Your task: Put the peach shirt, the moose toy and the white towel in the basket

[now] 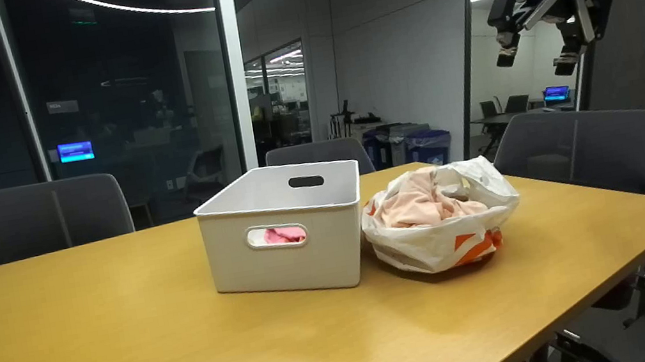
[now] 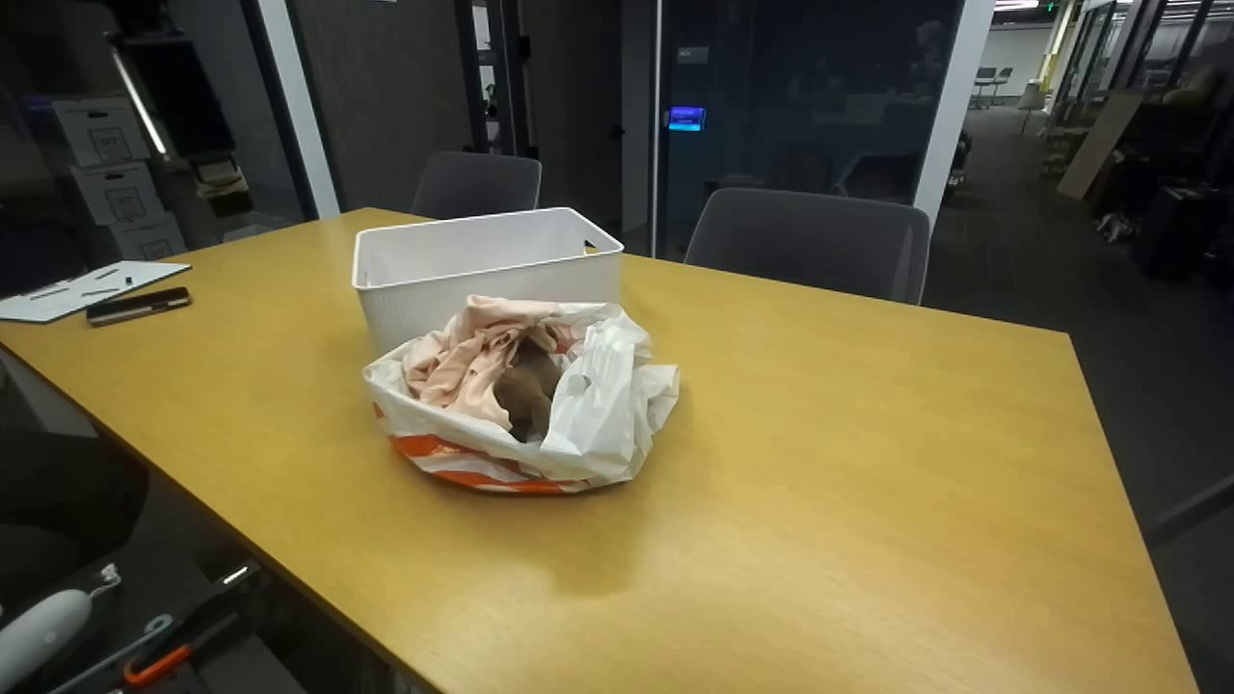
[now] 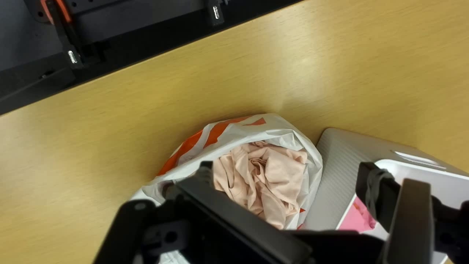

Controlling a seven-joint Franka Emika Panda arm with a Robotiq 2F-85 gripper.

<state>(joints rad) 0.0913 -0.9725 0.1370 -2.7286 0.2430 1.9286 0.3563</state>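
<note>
A: How does the claw [image 1: 537, 60] stand?

B: Spread wide, with nothing between its jaws, hanging high over the surface [image 1: 128, 341].

A: And the things we want?

B: The peach shirt [image 3: 271, 172] lies heaped in a plastic bag [image 1: 417, 250], well below the claw; in the wrist view it shows in the gap between the jaws. The moose toy [image 2: 528, 387] sits right beside the shirt, in the same bag and also below the claw. The white towel I can't make out; it may be underneath the rest.

A: The basket [image 1: 285, 271]?

B: Below the claw too, just beside the bag, with one jaw over it in the wrist view. A pink thing [image 1: 286, 235] lies inside, but I wouldn't count it among our three.

A: So which step is this?

B: I'd judge it's the moment for picking up the shirt, which rises highest in the bag. The grasp isn't made yet.

A: What does the next move call for?

B: Going down over the bag, centring on a raised fold and closing on cloth alone, clear of the thin plastic rim. Then a high lift, so that any trailing cloth passes over the basket's wall before it's let go inside.
</note>
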